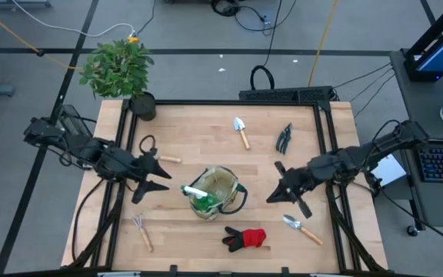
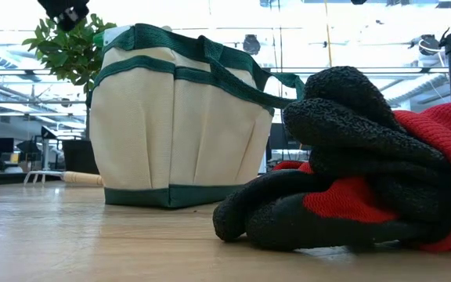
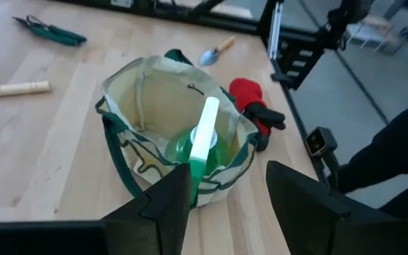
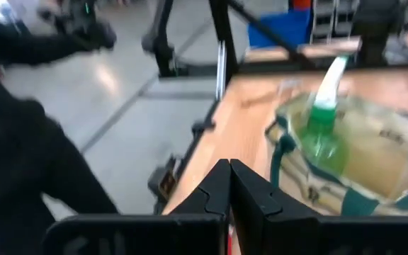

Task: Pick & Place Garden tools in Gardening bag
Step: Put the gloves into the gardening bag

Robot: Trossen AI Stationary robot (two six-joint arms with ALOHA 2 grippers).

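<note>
Mid-table, bag (image 1: 215, 192) holding spray bottle (image 1: 200, 198) sits just beside left tool (image 1: 162, 175).

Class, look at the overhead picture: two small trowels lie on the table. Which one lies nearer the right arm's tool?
The trowel at the table's front right, just below the right tool. The other trowel lies toward the back, beside the pruning shears.

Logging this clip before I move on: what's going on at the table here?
A two-armed robot is packing garden tools into the gardening bag at mid-table. The green spray bottle already sits in the bag. The left gripper, open, hovers just left of it holding nothing; the right gripper, shut and empty, hangs to its right. Two trowels, the pruning shears, a rake and the gloves lie on the table.
</note>
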